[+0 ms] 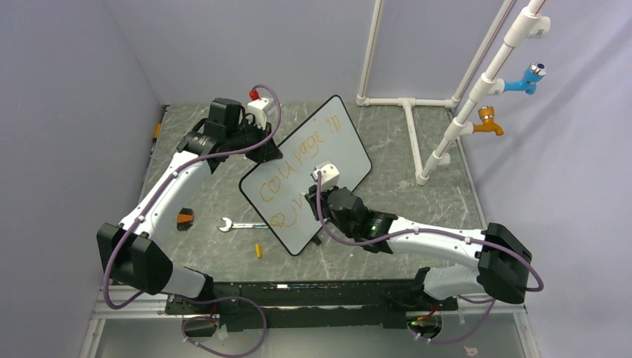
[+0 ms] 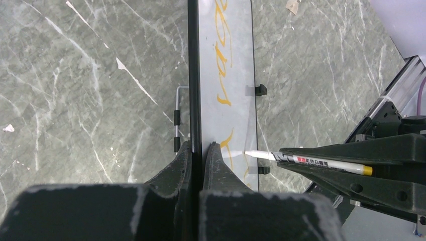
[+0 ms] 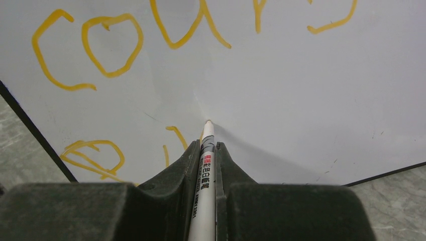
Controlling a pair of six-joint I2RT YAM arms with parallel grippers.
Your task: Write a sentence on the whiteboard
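I log: counter (image 1: 432, 201) | whiteboard (image 1: 346, 149) mid-counter, stood on edge | orange sentence (image 1: 292, 165) in two rows on its face | left claw (image 2: 197, 148) clamped on its rim | right claw (image 3: 207, 145) clamped on marker (image 3: 206, 175), tip touching board | wrench (image 1: 237, 224) lying just beside.

The grey-green marbled table (image 1: 417, 216) carries a wrench (image 1: 237, 224) just left of the whiteboard (image 1: 343, 142), a small yellow piece (image 1: 258, 250) near its lower corner, an orange-black item (image 1: 184, 218) farther left.

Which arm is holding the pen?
The right gripper pinches the white marker, tip at the whiteboard; the left gripper only clamps the board's edge.
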